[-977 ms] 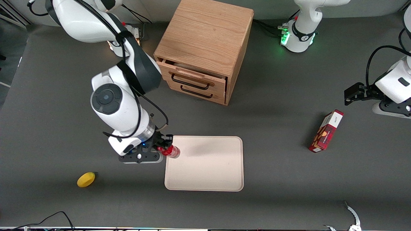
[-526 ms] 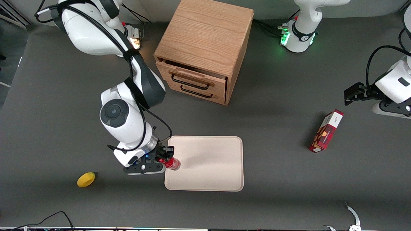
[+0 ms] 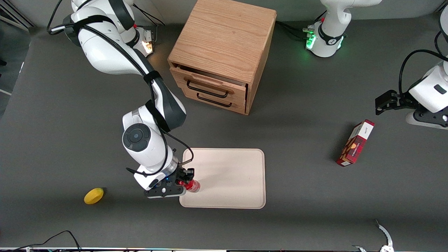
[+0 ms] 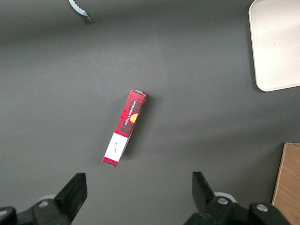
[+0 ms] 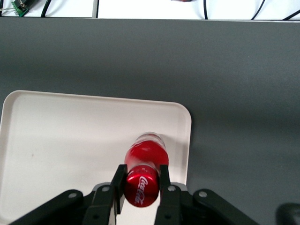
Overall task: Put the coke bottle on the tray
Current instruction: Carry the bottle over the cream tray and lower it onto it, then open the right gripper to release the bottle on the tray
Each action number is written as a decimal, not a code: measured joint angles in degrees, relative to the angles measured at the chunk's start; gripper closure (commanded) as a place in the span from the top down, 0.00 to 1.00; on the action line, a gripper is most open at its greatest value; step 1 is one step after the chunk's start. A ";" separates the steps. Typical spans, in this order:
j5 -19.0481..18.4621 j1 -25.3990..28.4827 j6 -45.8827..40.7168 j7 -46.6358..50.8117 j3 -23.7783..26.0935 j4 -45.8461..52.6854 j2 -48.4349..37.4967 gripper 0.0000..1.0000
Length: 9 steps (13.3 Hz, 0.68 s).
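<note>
Table: dark grey, filled most of the front view.

Wooden drawer cabinet: upper centre of the front view, top drawer slightly ajar, two dark handles facing the camera.

Tray: pale beige-pink, lower centre of the front view, flat on the table, nearer the camera than the cabinet. In my wrist view its rim showed a rounded corner.

Red snack box: right of centre in the front view, toward the parked arm's end, well apart from the tray. Same box in the left wrist view, lying flat.

Lemon-yellow object: lower left of the front view, on the table, near my arm's end.

My gripper: over the tray's edge nearest my end, close to the corner nearest the camera. Fingers clamped on the neck just under the cap.

Coke bottle: held upright over the tray. Could not tell whether its base touched. Front view agreed.
</note>
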 measured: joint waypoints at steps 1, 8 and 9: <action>-0.06 0.03 0.63 -0.01 -0.14 0.00 0.37 0.00; -1.64 0.29 3.22 -0.07 -0.75 0.13 2.05 0.67; -1.68 0.30 3.27 -0.08 -0.75 0.17 2.10 0.87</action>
